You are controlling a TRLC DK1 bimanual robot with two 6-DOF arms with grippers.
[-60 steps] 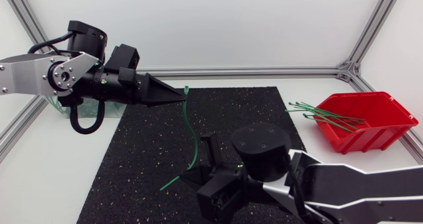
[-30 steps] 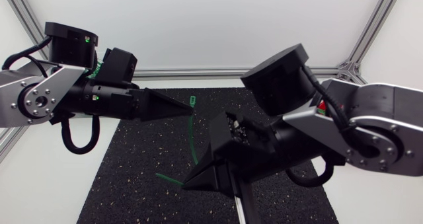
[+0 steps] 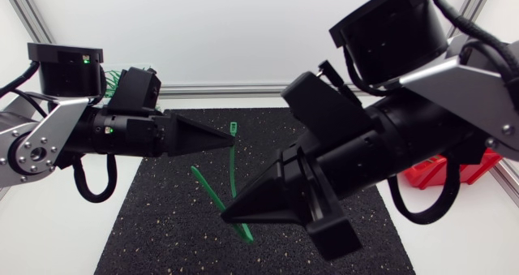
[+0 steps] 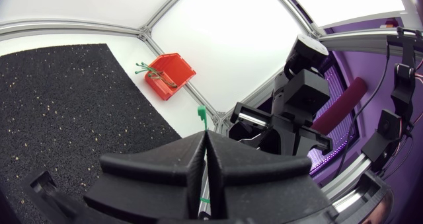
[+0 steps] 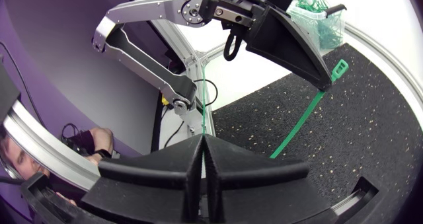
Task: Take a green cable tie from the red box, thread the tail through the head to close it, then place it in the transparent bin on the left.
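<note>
right, both claws are pinched together on the green cable tie point(image 3: 232, 165). from the head view, the left claw point(image 3: 229, 139) grips it just below its square head, which pokes out past the fingertips. the strap drops from there to the right claw point(image 3: 229, 215), whose tips are clamped on it lower down, and green strap shows on either side of those tips over the black mat point(image 3: 162, 226). the bulky right arm point(image 3: 389, 137) stands in the way of the red box point(image 3: 454, 176), so only a sliver peeks out behind it. the left wrist view shows that box whole, well ahead of the left claw and beyond the mat's edge, with green ties sticking out of it. it also shows the closed fingers with the tie's head just past them. the right wrist view shows what the left arm half hides from above: the transparent bin point(image 5: 320, 19), stuffed with green ties, far ahead of the right claw and behind the left claw. a thin green line rises from between the right claw's shut fingers.
</note>
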